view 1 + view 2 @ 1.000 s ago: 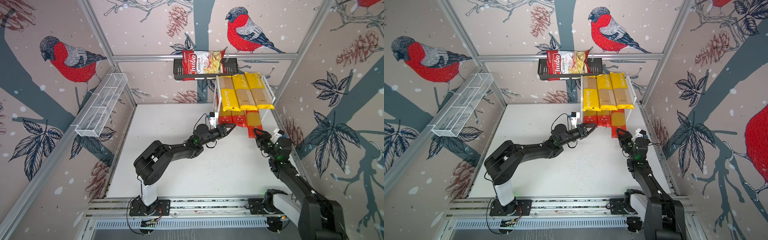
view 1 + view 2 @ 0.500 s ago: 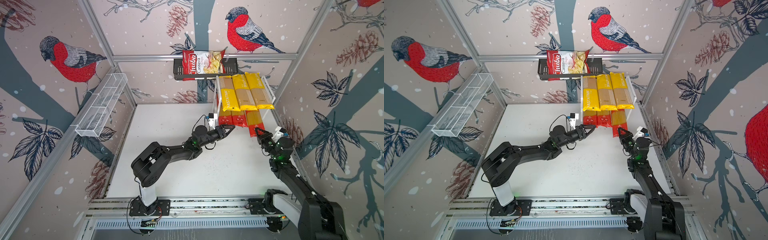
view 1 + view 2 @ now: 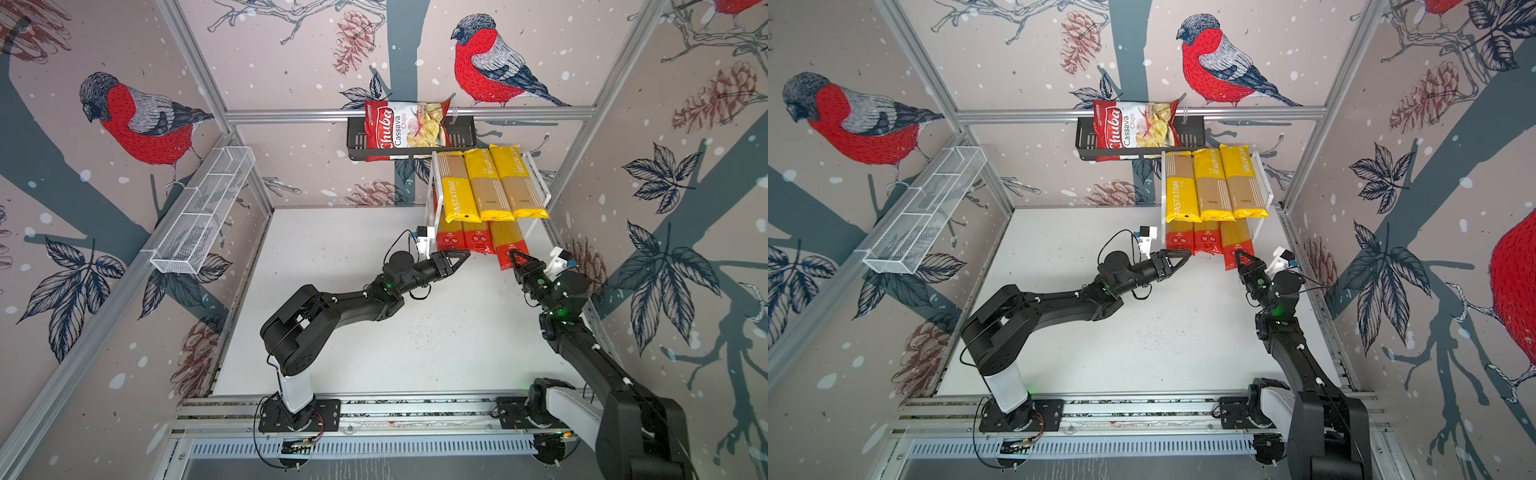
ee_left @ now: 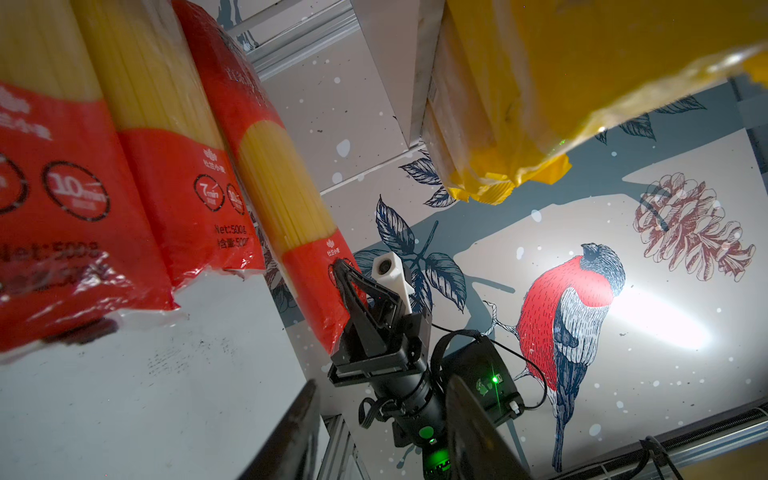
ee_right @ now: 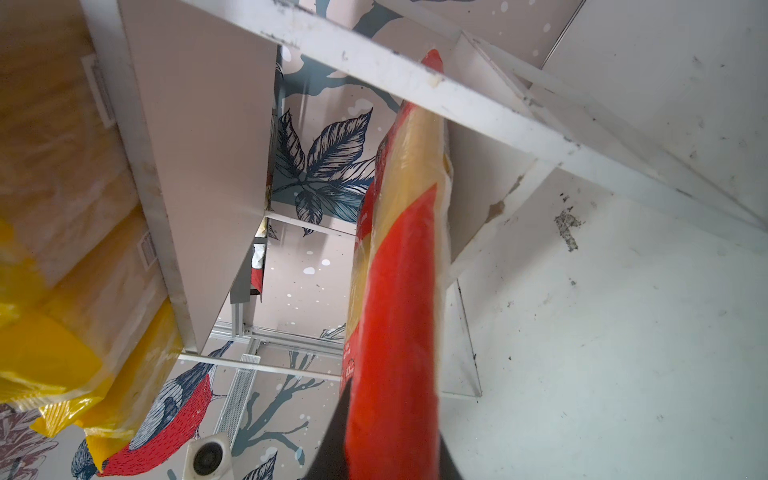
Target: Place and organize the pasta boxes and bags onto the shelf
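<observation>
Three yellow-and-tan pasta packs (image 3: 488,187) (image 3: 1214,187) lie side by side on the top board of the white shelf (image 3: 538,178) (image 3: 1264,178). Three red packs lie on the lower board. The two on the left (image 3: 463,240) (image 4: 124,174) are lined up. The right red pack (image 3: 509,241) (image 3: 1235,245) (image 5: 395,270) sticks out further, slanted. My right gripper (image 3: 515,255) (image 3: 1239,254) (image 5: 392,449) is shut on its near red end. My left gripper (image 3: 461,257) (image 3: 1185,259) (image 4: 382,386) is open and empty, just in front of the two lined-up packs.
A red-and-white chips bag (image 3: 405,129) sits in a black wall basket (image 3: 461,137) above the shelf. A long white wire-mesh basket (image 3: 199,212) hangs on the left wall. The white tabletop (image 3: 332,270) stretches in front, bounded by the metal rail (image 3: 415,411).
My right gripper's jaws have closed onto the end of the right red pack, and that arm has shifted slightly. The left gripper has hardly moved.
</observation>
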### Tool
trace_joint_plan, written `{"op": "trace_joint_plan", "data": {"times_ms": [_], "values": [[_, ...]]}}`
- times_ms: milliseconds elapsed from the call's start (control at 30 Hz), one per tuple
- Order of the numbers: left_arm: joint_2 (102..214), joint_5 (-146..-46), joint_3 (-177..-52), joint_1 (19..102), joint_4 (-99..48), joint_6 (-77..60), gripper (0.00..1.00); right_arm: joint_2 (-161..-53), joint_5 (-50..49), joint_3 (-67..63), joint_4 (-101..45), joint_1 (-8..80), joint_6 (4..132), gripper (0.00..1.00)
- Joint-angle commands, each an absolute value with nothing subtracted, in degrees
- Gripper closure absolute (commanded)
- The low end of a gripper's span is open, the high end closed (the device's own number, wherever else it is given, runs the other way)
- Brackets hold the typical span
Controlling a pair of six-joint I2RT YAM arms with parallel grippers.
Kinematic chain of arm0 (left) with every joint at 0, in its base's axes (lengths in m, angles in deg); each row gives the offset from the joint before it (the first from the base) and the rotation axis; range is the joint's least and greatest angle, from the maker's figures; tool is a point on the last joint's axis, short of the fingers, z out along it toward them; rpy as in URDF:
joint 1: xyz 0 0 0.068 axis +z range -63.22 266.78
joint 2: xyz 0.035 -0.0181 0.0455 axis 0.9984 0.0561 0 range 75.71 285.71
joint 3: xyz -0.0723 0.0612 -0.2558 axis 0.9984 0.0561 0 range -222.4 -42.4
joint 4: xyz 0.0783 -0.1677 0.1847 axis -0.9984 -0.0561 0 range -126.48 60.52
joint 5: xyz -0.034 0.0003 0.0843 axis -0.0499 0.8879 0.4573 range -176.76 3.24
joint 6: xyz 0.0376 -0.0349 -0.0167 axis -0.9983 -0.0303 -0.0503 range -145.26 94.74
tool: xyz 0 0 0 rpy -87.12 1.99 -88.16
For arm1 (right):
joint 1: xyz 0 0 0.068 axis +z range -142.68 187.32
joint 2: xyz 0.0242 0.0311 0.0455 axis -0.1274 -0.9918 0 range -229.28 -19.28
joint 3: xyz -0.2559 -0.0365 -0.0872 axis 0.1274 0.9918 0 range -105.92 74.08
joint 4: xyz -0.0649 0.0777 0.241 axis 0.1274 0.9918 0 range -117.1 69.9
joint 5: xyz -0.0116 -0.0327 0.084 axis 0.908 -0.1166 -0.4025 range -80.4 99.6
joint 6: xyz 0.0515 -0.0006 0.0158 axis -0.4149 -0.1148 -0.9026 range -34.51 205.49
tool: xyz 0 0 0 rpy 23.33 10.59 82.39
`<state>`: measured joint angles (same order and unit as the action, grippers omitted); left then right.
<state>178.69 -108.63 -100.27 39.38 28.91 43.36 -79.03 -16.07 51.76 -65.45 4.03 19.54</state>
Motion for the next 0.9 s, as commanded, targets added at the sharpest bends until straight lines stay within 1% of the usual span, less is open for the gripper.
{"op": "trace_joint_plan", "data": {"times_ms": [0,100,233,300,467,567,733,867], "values": [[178.0,-108.6,-100.5,39.3,30.9,42.3,0.51,-80.6,-17.4,49.5,-75.9,4.0,20.9,0.89],[177.6,-108.4,-100.4,39.3,30.1,41.8,0.51,-83.4,-17.6,48.2,-75.9,4.0,21.1,0.88],[177.3,-108.3,-100.2,39.2,29.7,41.3,0.51,-87.4,-17.6,47.4,-76.6,3.9,20.5,0.82],[176.8,-108.1,-100.0,39.0,28.8,40.7,0.51,-88.9,-17.7,46.1,-74.2,3.9,21.4,0.79],[175.7,-107.5,-98.5,38.9,27.9,39.5,0.51,-89.0,-16.8,45.8,-70.4,3.6,22.4,0.65],[175.5,-107.5,-98.0,38.8,27.9,39.3,0.51,-88.4,-16.5,45.5,-64.9,3.6,24.3,0.54],[175.4,-107.6,-97.1,38.7,28.4,39.2,0.51,-84.9,-16.3,47.9,-61.9,3.0,24.9,0.38],[175.2,-107.5,-96.4,38.7,28.8,39.3,0.51,-82.5,-16.2,48.2,-56.4,2.3,26.4,0.32]]}}
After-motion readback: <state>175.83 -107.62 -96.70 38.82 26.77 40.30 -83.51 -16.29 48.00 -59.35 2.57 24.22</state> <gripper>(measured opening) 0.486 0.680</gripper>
